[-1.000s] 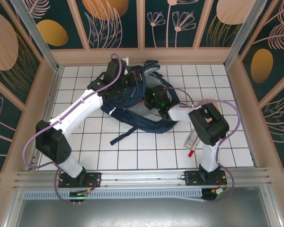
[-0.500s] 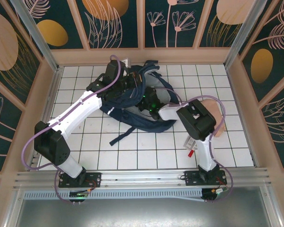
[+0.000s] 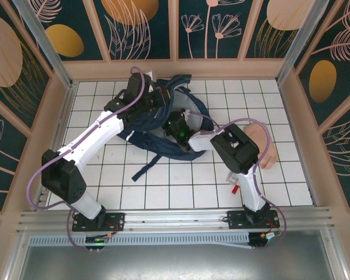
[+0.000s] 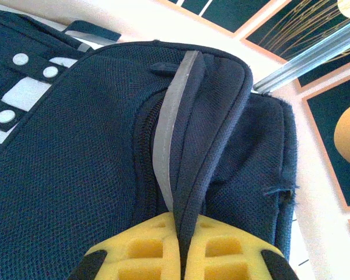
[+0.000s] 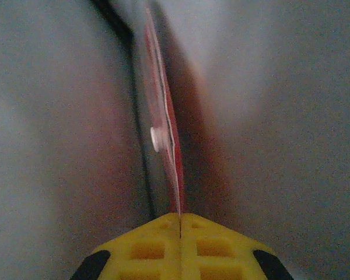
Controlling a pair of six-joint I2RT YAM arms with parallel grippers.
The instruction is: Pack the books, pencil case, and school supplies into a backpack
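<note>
Backpack [image 3: 161,147] lies mid-table. Left arm stretches forward, left gripper [image 4: 179,226] pinching its top fold; right arm folds inward, right gripper [image 5: 179,224] clamped on a red booklet [image 5: 164,116].

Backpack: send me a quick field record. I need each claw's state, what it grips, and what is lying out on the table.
backpack: navy, lying on the white grid table, far centre
left claw: shut, pinching the backpack's edge at the reflective stripe
right claw: shut on the red booklet, seen edge-on, grey lining on both sides
pencil case: peach, on the table to the right of the right arm
school supplies: small red piece visible on the table near the right arm, part of a whitish item beside it
</note>
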